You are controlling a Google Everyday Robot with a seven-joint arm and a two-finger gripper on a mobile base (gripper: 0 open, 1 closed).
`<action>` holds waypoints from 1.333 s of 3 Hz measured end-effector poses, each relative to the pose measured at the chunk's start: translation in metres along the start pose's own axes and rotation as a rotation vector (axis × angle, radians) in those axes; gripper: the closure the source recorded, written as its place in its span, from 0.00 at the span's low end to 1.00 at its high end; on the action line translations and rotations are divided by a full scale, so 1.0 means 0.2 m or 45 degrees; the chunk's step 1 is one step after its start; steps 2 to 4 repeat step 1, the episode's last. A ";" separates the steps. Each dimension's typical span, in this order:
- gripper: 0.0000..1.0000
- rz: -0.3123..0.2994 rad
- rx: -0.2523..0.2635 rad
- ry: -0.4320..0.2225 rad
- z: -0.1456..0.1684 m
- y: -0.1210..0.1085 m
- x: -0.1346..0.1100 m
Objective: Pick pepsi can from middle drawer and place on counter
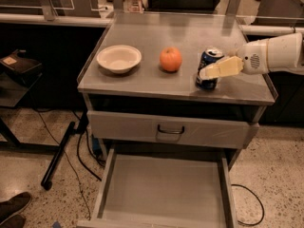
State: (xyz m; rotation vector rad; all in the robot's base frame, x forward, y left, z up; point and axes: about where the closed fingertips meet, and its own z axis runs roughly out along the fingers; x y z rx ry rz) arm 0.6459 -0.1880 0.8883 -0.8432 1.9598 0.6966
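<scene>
Camera view, looking down on a grey metal desk. On its right front part, standing upright, the pepsi can — up on the desk top, not in the middle drawer, pulled far out below near the floor. Reaching in from the right on a white arm, the tool, set right at the can's near side; open, not clamped on the can. Left of the can, apart from it, an orange; further left, a white bowl. Between desk top and open drawer — a shut drawer front with a dark handle.
</scene>
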 end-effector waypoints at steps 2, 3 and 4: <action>0.00 0.000 0.000 0.000 0.00 0.00 0.00; 0.00 0.000 0.000 0.000 0.00 0.00 0.00; 0.00 0.000 0.000 0.000 0.00 0.00 0.00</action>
